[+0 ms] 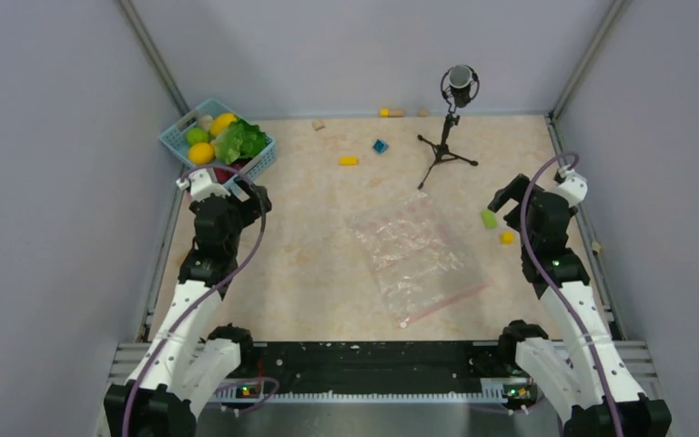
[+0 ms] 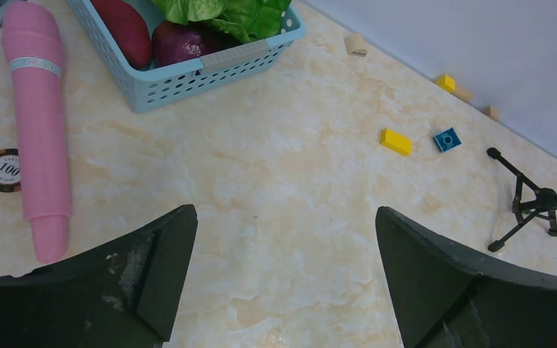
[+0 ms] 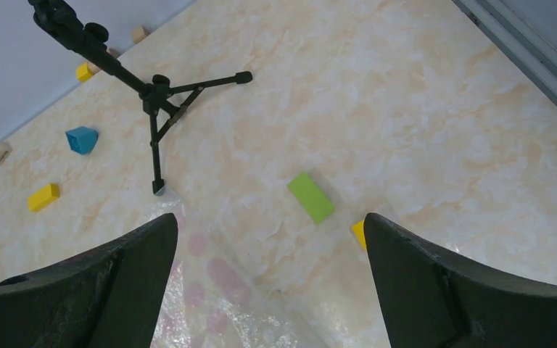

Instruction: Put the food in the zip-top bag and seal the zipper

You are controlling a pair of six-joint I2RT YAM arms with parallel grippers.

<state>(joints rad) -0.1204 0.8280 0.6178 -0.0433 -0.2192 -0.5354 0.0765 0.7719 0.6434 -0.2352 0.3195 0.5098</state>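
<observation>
The food sits in a light blue basket [image 1: 178, 137] at the far left: leafy lettuce [image 1: 241, 141], a green lime [image 1: 197, 136], yellow citrus [image 1: 201, 153]. In the left wrist view the lettuce [image 2: 225, 13] and red-purple pieces [image 2: 181, 42] show in the basket [image 2: 188, 76]. The clear zip-top bag [image 1: 405, 250] lies flat mid-table, its pink-red zipper [image 1: 446, 303] at the near edge; a bag corner shows in the right wrist view [image 3: 217, 304]. My left gripper [image 1: 241, 189] is open and empty just near of the basket. My right gripper [image 1: 510, 196] is open and empty right of the bag.
A microphone on a black tripod [image 1: 446, 146] stands at the back centre. Small blocks lie about: yellow [image 1: 349, 161], blue [image 1: 380, 146], green [image 1: 489, 218], yellow [image 1: 506, 238]. A pink cylindrical stick [image 2: 40, 123] and a poker chip [image 2: 1, 170] lie near of the basket.
</observation>
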